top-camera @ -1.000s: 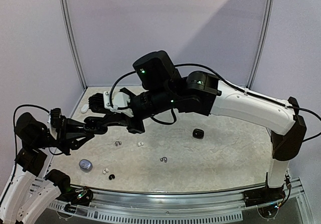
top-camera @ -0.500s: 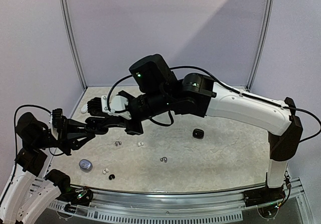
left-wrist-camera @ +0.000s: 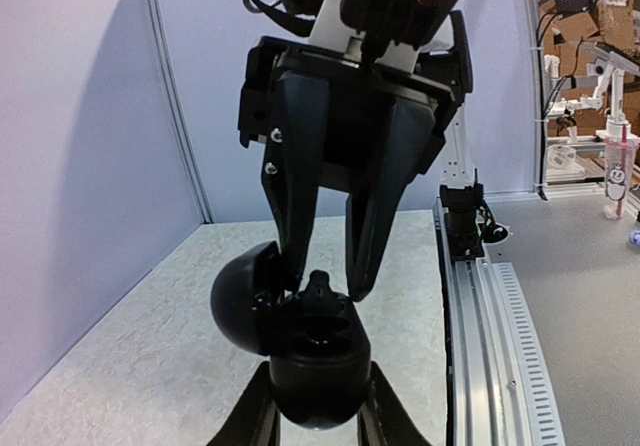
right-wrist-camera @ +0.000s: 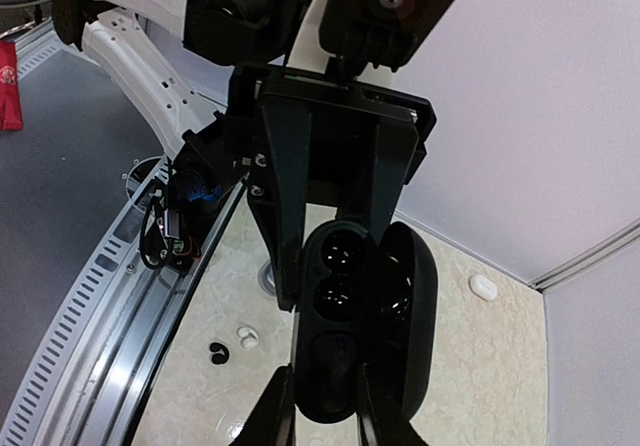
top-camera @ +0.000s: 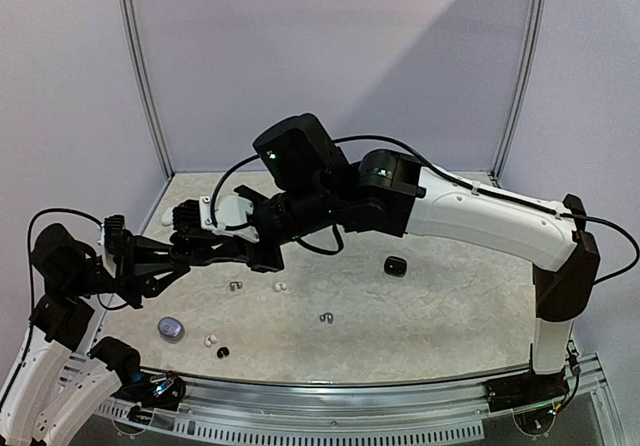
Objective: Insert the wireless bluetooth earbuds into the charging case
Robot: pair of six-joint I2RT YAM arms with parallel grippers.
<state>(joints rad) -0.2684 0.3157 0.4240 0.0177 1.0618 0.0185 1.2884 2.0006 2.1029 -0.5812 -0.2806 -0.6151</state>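
Charging case [left-wrist-camera: 318, 366]: wells too dark to tell contents. Left gripper [left-wrist-camera: 318, 398] beneath the case: cut off by bottom edge. Earbuds [top-camera: 325, 317] right of the case: shapes too small.

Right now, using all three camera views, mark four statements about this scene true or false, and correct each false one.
1. The left gripper holds a black charging case with its lid open. True.
2. The right gripper rests on the table. False: it hangs over the held case.
3. Every earbud is stowed. False: a white bud and a black bud lie loose on the table.
4. A silvery case lies on the table. True.
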